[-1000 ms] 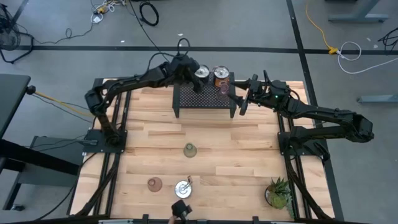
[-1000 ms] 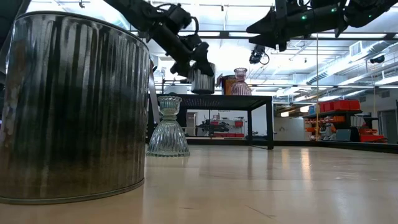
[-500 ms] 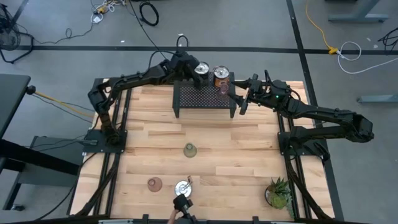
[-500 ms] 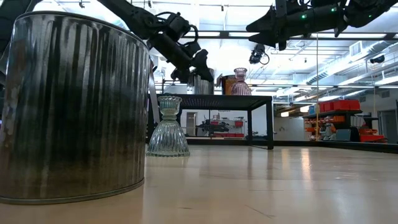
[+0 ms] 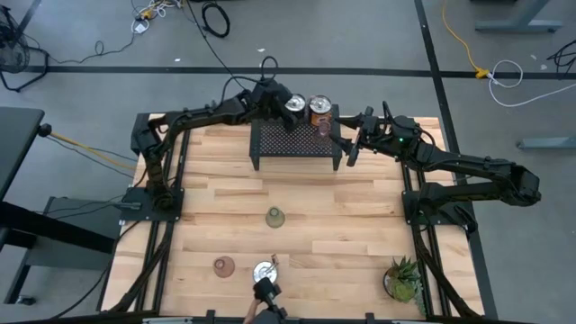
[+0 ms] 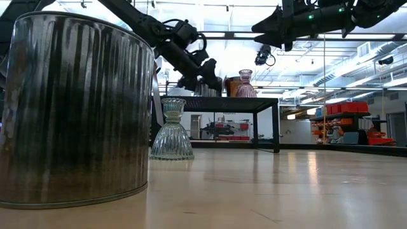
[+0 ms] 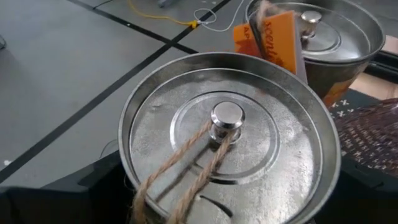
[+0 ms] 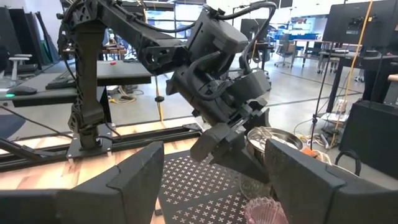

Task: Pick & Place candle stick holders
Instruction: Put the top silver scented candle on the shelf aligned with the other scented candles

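The silver-topped candle stick holder [image 5: 293, 104], round ribbed tin, sits on my rack [image 5: 296, 142], left gripper [image 5: 274, 96] parted beside it.

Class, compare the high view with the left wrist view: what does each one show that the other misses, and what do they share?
Only the high view shows the green cup, the pinkish cup, the potted plant and the right gripper. Only the left wrist view shows the twine looped round the tin's lid knob. Both show the silver tin and the orange tin.
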Available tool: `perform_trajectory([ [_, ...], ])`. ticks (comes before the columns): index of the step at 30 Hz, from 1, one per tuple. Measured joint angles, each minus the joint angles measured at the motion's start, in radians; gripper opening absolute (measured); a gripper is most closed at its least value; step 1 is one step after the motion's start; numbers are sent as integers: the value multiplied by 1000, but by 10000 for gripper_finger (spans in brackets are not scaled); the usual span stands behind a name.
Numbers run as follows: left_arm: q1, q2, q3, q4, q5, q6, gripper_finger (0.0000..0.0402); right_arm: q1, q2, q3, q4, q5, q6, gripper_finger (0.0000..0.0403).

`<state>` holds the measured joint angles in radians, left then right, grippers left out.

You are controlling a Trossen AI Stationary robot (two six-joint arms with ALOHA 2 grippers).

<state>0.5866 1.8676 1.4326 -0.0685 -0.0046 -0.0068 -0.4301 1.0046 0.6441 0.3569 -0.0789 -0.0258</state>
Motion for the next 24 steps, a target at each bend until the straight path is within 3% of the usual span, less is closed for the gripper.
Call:
perform_trajectory([
  [14, -15, 5, 0, 7, 38, -7, 385, 0, 0, 0, -2, 10, -9, 279],
  [24, -19, 5, 0, 6, -9, -7, 392, 0, 0, 0, -7, 10, -10, 279],
])
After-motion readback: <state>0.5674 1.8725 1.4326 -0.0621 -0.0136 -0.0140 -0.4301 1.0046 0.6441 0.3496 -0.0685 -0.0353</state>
